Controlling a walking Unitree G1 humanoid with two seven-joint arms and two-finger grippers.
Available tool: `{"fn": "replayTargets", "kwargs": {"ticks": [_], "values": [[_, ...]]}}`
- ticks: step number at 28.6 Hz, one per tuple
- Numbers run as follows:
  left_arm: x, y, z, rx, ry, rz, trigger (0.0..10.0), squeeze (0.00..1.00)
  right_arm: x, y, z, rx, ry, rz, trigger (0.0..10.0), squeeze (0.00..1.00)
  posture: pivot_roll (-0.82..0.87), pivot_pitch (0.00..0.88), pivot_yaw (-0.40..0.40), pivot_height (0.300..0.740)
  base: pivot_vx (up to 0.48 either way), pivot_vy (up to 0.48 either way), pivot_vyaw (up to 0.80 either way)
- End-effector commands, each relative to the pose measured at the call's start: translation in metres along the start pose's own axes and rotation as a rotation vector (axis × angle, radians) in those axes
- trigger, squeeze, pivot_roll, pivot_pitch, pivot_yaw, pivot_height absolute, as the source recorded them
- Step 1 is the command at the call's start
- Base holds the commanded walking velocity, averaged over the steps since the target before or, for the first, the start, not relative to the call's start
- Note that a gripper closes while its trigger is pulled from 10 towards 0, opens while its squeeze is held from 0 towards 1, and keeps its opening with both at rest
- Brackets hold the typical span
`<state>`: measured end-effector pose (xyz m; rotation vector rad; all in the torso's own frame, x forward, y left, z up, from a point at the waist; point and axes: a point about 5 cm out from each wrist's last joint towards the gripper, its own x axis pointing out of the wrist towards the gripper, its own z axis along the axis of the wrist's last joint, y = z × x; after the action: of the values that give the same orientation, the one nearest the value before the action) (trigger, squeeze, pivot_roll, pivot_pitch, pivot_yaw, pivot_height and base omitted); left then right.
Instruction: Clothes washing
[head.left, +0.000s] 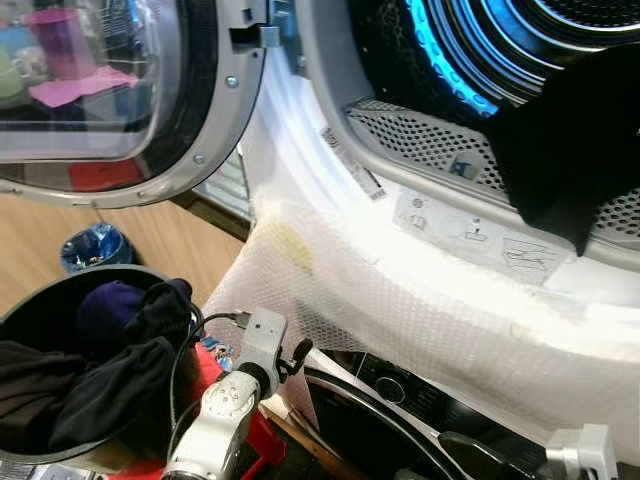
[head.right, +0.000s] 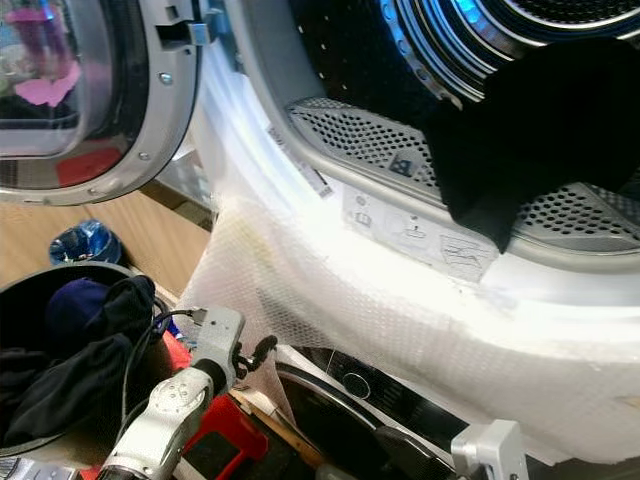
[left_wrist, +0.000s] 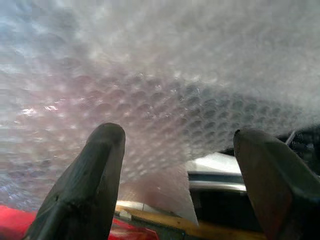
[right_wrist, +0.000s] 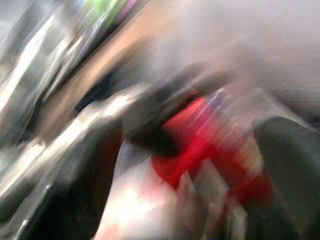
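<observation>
Head view, machine: the round door (head.left: 120, 95) is swung open to the left, and the drum (head.left: 500, 50) glows blue inside.
Head view, dark cloth (head.left: 565, 160): it hangs over the drum's lower rim.
Head view, bubble wrap (head.left: 400, 300): a white sheet drapes down the machine's front.
Head view, basket (head.left: 60, 300): a black tub at lower left, full of dark clothes (head.left: 110, 370).
Head view, left arm: it reaches toward the wrap's lower edge.
Left wrist view, left claw (left_wrist: 177, 175): two black fingers (left_wrist: 87, 182) spread wide, pointing at the bubble wrap, pinching nothing.
Right wrist view, right claw: too blurry, cannot tell; red and grey smears.
</observation>
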<state>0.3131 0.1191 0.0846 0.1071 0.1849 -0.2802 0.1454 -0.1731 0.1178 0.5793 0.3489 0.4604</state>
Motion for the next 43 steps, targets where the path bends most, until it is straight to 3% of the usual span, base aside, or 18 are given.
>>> {"fn": "replayTargets", "kwargs": {"ticks": [1, 3, 6, 8, 11, 12, 14, 17, 20, 26, 33, 38, 43], "values": [[-0.003, 0.002, 0.001, -0.015, -0.007, 0.009, 10.0, 0.00, -0.005, -0.051, -0.051, 0.048, 0.123, -0.272, 10.0, 0.00, -0.03, 0.153, -0.024, 0.740, 0.000, 0.000, 0.00], [-0.005, 0.003, 0.002, -0.015, -0.011, 0.013, 10.0, 0.00, 0.002, -0.077, -0.073, 0.119, 0.099, -0.438, 10.0, 0.00, -0.02, 0.153, -0.024, 0.740, 0.000, 0.000, 0.00], [-0.005, 0.002, 0.002, -0.015, -0.013, 0.012, 10.0, 0.00, 0.006, -0.086, -0.082, 0.123, 0.097, -0.512, 10.0, 0.00, -0.02, 0.153, -0.024, 0.740, 0.000, 0.000, 0.00], [-0.007, 0.002, 0.003, -0.014, -0.020, 0.013, 10.0, 0.00, 0.020, -0.096, -0.103, 0.126, 0.137, -0.566, 10.0, 0.00, 0.00, 0.150, -0.028, 0.740, 0.000, 0.000, 0.00], [-0.008, 0.002, 0.004, -0.013, -0.023, 0.014, 10.0, 0.00, 0.025, -0.099, -0.111, 0.144, 0.158, -0.587, 10.0, 0.00, 0.01, 0.153, -0.024, 0.740, 0.000, 0.000, 0.00], [-0.009, 0.003, 0.005, -0.009, -0.025, 0.014, 10.0, 0.00, 0.029, -0.111, -0.125, 0.112, 0.197, -0.653, 10.0, 0.00, 0.01, 0.153, -0.026, 0.740, 0.000, 0.000, 0.00], [-0.010, 0.003, 0.006, -0.007, -0.027, 0.014, 10.0, 0.00, 0.029, -0.116, -0.132, 0.096, 0.227, -0.691, 10.0, 0.00, 0.01, 0.153, -0.026, 0.740, 0.000, 0.000, 0.00], [-0.013, 0.004, 0.011, 0.016, -0.043, 0.011, 10.0, 0.00, 0.024, -0.134, -0.153, 0.076, 0.321, -0.870, 10.0, 0.00, 0.05, 0.151, -0.021, 0.740, 0.000, 0.000, 0.00], [-0.015, 0.008, 0.025, 0.057, -0.086, 0.012, 10.0, 0.00, 0.020, -0.135, -0.167, 0.009, 0.453, -0.889, 10.0, 0.00, 0.10, 0.146, -0.015, 0.740, 0.000, 0.000, 0.00], [-0.018, 0.012, 0.041, 0.144, -0.128, -0.022, 10.0, 0.00, 0.014, -0.135, -0.178, 0.087, 0.460, -0.965, 10.0, 0.00, 0.16, 0.124, -0.003, 0.740, 0.000, 0.000, 0.00], [-0.019, 0.015, 0.042, 0.171, -0.104, -0.049, 10.0, 0.00, 0.020, -0.128, -0.187, 0.103, 0.493, -0.986, 10.0, 0.00, 0.22, 0.022, 0.033, 0.740, 0.000, 0.000, 0.00], [-0.014, 0.015, 0.045, 0.167, -0.108, -0.056, 10.0, 0.00, 0.024, -0.127, -0.186, 0.097, 0.495, -0.986, 10.0, 0.00, 0.23, 0.000, 0.039, 0.740, 0.000, 0.000, 0.00], [-0.008, 0.011, 0.031, 0.124, -0.050, -0.070, 10.0, 0.00, 0.030, -0.127, -0.182, 0.040, 0.506, -0.973, 10.0, 0.00, 0.22, 0.000, 0.021, 0.740, 0.000, 0.000, 0.00]]}}
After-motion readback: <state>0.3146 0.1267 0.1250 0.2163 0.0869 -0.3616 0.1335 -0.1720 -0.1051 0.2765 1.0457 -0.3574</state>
